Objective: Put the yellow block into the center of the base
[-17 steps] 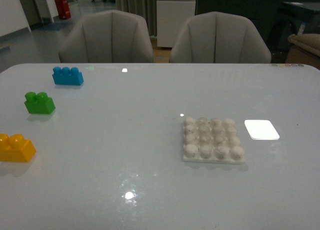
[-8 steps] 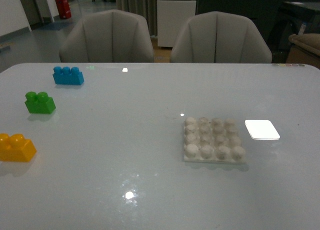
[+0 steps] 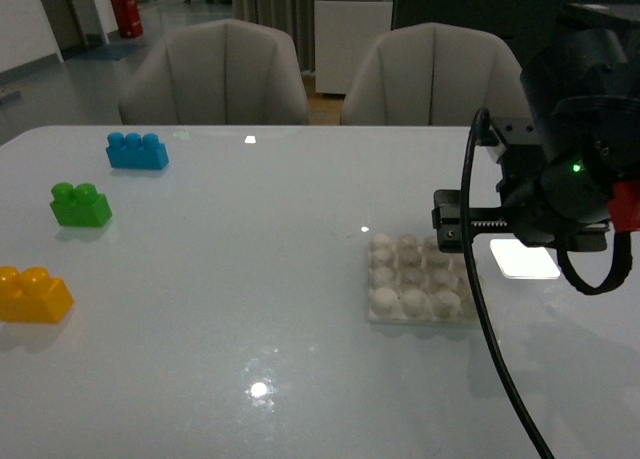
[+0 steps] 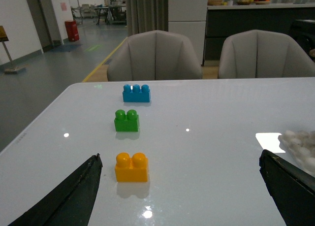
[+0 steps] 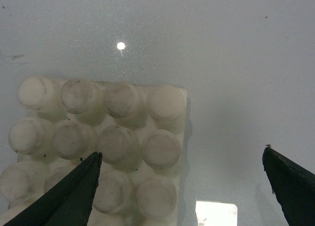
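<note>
Yellow two-stud plastic brick [image 3: 33, 295], near left, likely light, rigid, slick: pinch flat sides; left gripper [image 4: 179, 159] and right gripper [image 5: 181, 154] spread wide, empty.

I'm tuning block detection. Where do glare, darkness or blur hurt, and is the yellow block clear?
Front view: dim, small glare spots on the table, the right arm a dark mass over part of the base; the yellow block clear but near the edge. Left wrist view: brighter, the block sharp. Right wrist view: the base close and soft, two glare spots beside it.
</note>
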